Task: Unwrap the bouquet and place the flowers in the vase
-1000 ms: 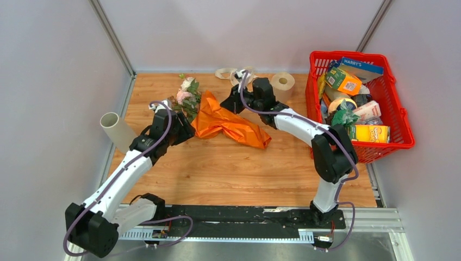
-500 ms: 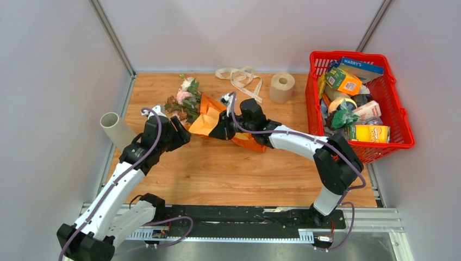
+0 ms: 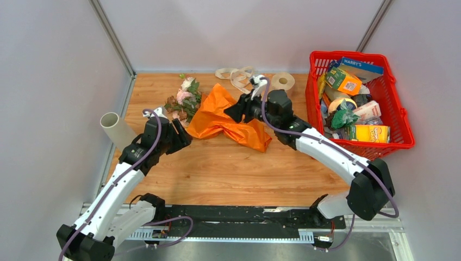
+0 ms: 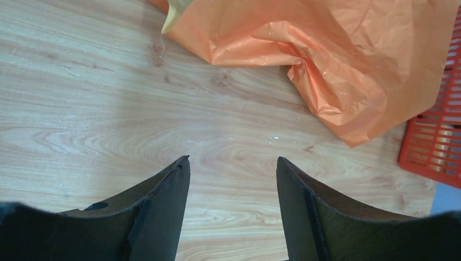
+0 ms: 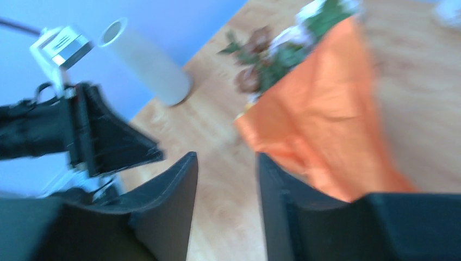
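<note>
Top: high up at the near side, looking down on the whole wooden table (image 3: 228, 168). Left wrist: low, close, facing the orange paper (image 4: 337, 49) and red basket (image 4: 435, 141). Right wrist: blurry, facing the vase (image 5: 144, 62). Sharing the orange paper across all three.

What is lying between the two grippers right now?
The crumpled orange paper lies between the left gripper and the right gripper, as the top view shows. The left wrist view also shows it ahead of the left gripper.

"HARRY'S" — printed on the blue box (image 3: 365, 69)
</note>
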Motion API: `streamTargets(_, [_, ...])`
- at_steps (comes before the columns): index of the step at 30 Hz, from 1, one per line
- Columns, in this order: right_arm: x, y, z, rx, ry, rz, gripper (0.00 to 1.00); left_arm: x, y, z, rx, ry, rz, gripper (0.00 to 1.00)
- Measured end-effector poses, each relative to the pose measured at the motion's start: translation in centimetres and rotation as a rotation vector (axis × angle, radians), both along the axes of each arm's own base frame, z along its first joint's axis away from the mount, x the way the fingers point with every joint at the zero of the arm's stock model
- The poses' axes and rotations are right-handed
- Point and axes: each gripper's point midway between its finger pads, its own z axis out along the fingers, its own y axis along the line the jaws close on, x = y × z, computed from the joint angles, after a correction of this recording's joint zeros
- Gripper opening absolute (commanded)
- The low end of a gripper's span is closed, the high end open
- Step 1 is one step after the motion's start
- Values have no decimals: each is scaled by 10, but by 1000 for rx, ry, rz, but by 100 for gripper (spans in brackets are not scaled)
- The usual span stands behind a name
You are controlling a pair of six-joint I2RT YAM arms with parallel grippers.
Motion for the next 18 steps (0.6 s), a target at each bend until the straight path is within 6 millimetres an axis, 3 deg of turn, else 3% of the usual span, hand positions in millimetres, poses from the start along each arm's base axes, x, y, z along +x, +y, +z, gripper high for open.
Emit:
streamTargets(3, [28,-34,11,-29,-83,-147,75,0,-3,0,-11,-1,-12,68])
streamTargets(6, [52,-58,3,-103,-131,-213,84,-2,-6,-3,-22,3,-27,68])
streamTargets(10, [78,-82,-33,-216,-101,-198,85,-8,-8,-14,-30,20,-49,68])
streamTargets(14, [82,-95,-72,-293,-36,-128,82,-14,-8,-20,-36,29,-61,68])
streamTargets(18, [78,-93,-95,-340,-12,-56,76,-18,-8,-15,-49,3,-68,68])
